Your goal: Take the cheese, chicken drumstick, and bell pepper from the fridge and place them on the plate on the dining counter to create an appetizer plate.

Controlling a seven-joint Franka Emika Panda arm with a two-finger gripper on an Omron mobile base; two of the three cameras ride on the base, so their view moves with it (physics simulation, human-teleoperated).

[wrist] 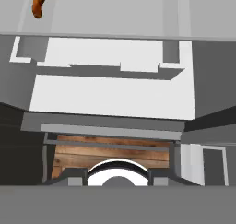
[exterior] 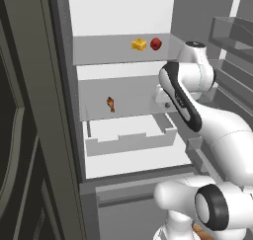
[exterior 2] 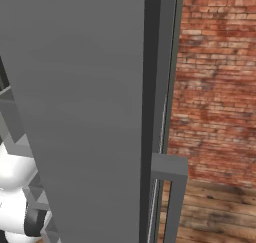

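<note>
Left base view: the fridge stands open, white inside with clear glass shelves. On the upper shelf the cheese sits just beside the bell pepper, cheese to the left, apart but close. One shelf down, toward the left, the chicken drumstick lies alone on the glass. Below it is the white drawer. The white arm rises from the lower right and reaches into the fridge at the level of the middle shelf, on its right side, well apart from the drumstick. Its hand is hidden behind the arm's own links, so I cannot tell how the jaws stand.

Right base view: a grey door panel close to the lens, with a brick wall and wood floor to the right.

Hand view: the drumstick shows at the top left edge, the white drawer across the middle, wood floor below. The fingertips cannot be made out, and nothing is seen held.
</note>
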